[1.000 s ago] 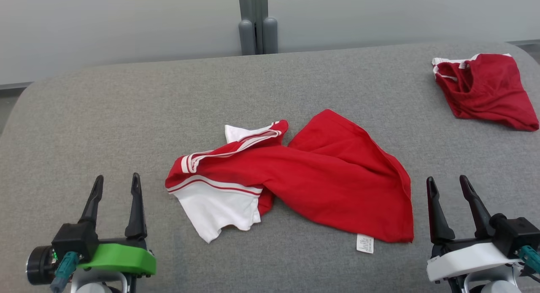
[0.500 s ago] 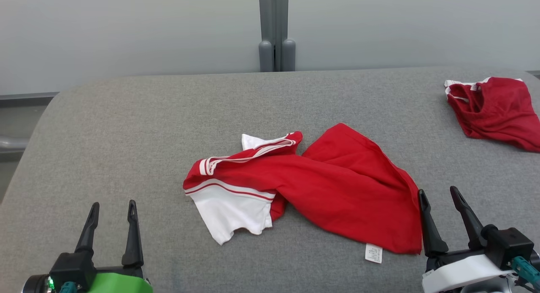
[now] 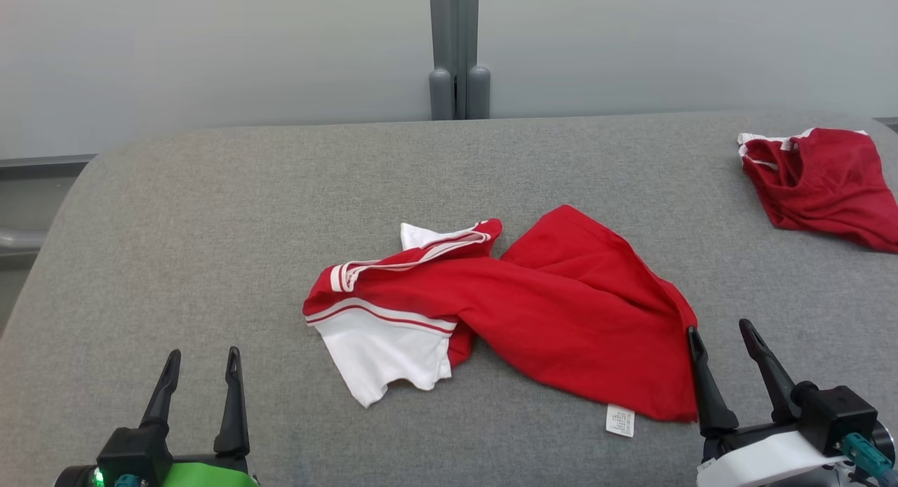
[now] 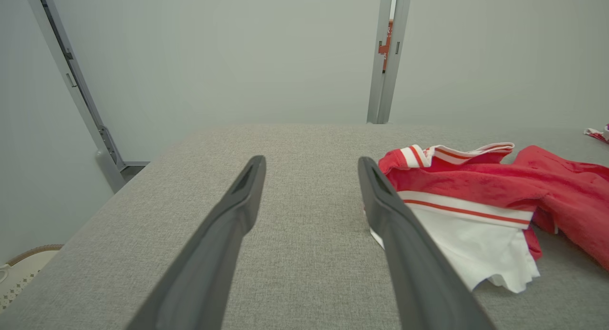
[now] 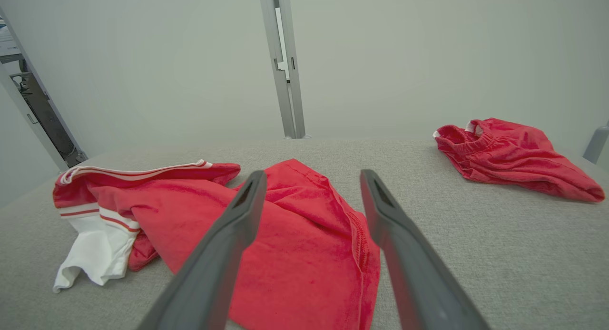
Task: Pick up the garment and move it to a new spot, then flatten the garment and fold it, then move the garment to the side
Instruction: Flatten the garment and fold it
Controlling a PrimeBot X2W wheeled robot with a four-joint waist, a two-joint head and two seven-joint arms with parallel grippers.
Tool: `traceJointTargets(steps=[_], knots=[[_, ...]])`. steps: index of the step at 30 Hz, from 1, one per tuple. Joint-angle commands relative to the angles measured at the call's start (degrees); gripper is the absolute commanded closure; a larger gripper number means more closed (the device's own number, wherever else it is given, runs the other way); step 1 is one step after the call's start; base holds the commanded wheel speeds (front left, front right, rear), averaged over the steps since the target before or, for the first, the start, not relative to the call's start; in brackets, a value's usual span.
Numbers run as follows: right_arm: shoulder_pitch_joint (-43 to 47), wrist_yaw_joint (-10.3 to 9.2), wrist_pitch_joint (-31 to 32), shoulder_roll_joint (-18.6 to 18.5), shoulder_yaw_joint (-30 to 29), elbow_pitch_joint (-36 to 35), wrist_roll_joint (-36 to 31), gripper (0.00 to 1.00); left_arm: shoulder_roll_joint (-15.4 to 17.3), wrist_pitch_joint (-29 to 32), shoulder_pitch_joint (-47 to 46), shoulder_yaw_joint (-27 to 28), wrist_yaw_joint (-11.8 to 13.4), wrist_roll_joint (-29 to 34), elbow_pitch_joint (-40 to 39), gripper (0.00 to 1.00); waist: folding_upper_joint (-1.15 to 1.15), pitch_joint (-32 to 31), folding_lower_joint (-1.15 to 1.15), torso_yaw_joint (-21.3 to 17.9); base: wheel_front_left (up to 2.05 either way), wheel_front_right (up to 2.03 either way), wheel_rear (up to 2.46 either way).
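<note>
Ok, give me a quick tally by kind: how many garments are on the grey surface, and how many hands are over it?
Garments: 2, the red and white garment in the middle and the darker red garment at the far right
Hands: 2, the left hand and the right hand, both open and empty
Total: 4

The head camera looks down over the grey fabric surface (image 3: 210, 213). Both wrist cameras face low across it toward the wall (image 4: 238, 59), sharing the red garment (image 3: 561, 311).
</note>
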Motion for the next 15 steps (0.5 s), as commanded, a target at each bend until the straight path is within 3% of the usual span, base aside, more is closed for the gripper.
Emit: traceJointTargets(steps=[1, 10, 15], knots=[[-0.1, -0.02, -0.2, -0.1, 0.1, 0.2, -0.4, 0.00, 0.0, 0.0, -0.3, 0.0, -0.1, 0.0, 0.1, 0.00, 0.00, 0.0, 0.00, -0.1, 0.00, 0.00, 0.00], [-0.2, -0.02, -0.2, -0.3, -0.1, 1.6, -0.8, 0.00, -0.2, 0.0, -0.6, -0.5, -0.3, -0.3, 1.5, 0.00, 0.00, 0.1, 0.00, -0.5, 0.00, 0.00, 0.00], [-1.5, -0.02, -0.2, 0.0, -0.6, 4.9, -1.3, 0.00, -0.3, 0.0, -0.8, -4.7, -0.3, -0.5, 5.3, 0.00, 0.00, 0.6, 0.00, -1.0, 0.00, 0.00, 0.00]])
